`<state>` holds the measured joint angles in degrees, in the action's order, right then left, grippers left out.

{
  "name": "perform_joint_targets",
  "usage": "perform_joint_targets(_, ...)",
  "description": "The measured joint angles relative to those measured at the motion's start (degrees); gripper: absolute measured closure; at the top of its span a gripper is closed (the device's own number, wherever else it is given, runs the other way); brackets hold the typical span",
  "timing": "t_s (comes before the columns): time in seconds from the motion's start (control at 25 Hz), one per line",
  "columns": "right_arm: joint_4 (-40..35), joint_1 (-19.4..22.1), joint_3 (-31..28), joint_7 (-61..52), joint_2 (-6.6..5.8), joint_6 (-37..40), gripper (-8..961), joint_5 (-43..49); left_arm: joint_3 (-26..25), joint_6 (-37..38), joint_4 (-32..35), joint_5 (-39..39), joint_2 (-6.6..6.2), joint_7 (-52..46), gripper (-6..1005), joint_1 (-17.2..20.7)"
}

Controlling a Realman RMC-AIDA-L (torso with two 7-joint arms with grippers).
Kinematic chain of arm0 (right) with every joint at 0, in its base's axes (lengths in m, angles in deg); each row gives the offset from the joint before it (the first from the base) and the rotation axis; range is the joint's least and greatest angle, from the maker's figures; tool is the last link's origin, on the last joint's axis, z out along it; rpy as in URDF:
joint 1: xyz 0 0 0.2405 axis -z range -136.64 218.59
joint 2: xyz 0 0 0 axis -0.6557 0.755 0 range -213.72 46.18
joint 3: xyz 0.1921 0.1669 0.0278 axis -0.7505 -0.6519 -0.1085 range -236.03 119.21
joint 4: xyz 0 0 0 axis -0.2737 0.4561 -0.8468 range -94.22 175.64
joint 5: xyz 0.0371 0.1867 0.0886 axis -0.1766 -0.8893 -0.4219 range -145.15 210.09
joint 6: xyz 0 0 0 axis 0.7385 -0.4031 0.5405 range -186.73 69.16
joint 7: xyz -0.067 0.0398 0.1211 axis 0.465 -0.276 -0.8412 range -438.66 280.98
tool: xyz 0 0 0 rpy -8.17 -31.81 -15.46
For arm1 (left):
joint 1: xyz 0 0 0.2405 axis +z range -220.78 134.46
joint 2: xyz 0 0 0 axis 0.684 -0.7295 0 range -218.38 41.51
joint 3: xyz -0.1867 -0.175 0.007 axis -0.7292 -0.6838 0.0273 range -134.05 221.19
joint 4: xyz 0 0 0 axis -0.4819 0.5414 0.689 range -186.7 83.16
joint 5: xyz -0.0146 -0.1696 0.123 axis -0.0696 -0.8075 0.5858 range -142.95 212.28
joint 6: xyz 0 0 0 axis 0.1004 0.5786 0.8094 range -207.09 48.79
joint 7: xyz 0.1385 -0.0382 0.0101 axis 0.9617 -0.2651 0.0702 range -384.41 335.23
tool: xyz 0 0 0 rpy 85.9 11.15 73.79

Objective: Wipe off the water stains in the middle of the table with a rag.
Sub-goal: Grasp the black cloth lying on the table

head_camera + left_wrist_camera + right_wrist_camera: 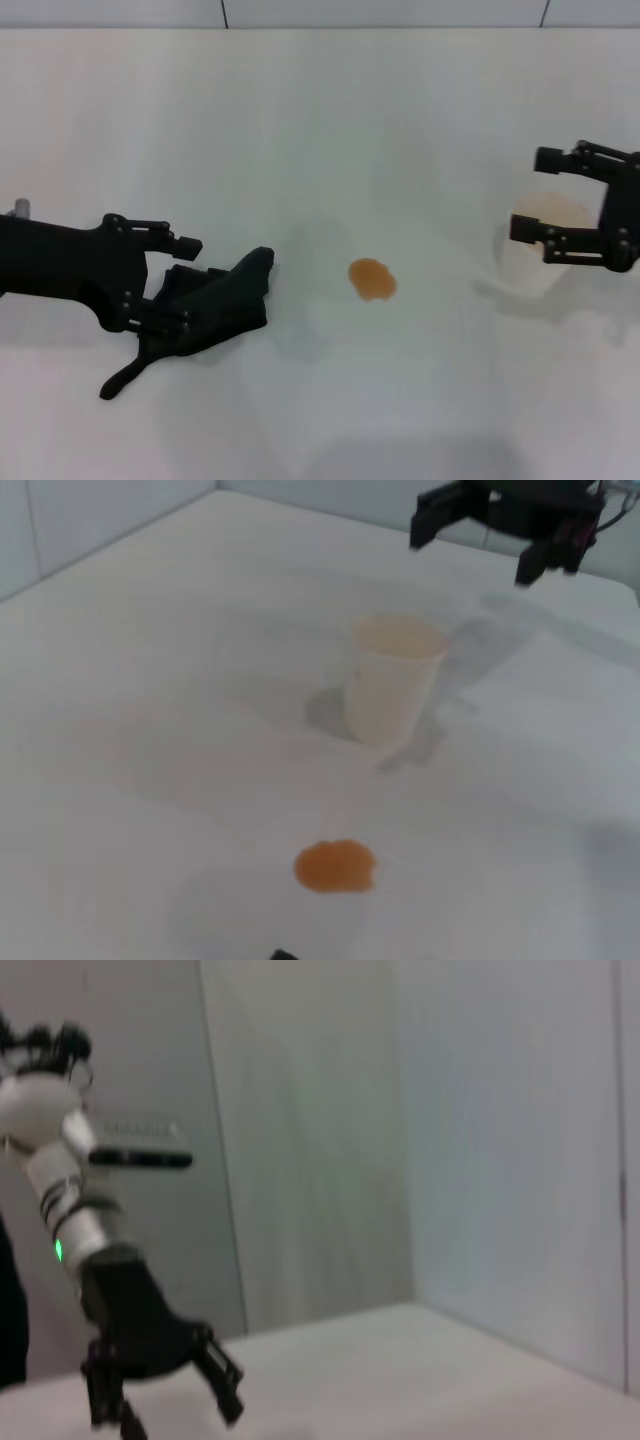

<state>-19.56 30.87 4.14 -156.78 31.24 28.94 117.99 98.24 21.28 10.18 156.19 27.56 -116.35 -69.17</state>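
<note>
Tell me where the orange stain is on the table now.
In the head view the water stains lie near the middle of the table, between the rag on the robot's left and the cup on its right, touching neither.

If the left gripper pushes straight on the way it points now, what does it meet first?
Probably the water stains: the left gripper, at the rag, points across bare table toward them, with the cup beyond.

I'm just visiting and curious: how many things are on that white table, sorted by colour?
Black: 1, the rag, at the left gripper.
Orange-brown: 1, the water stains blot mid-table.
Translucent white: 1, the cup, under the right gripper.
Total: 3 things on the table.
</note>
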Motion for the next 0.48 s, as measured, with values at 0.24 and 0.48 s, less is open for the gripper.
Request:
perform_joint_targets(0.24,-6.2,-2.72,1.49,-7.38,-0.05,-2.93,92,9.43,-0.47,-0.73,0.0,0.0,0.47,-0.01,120,-0.17)
perform_joint_targets(0.48,-12.69,-2.51,2.47,-12.23,-0.05,-2.35,92,13.43,-0.55,-2.24,-0.21,0.25,0.61,-0.84,119,-0.18)
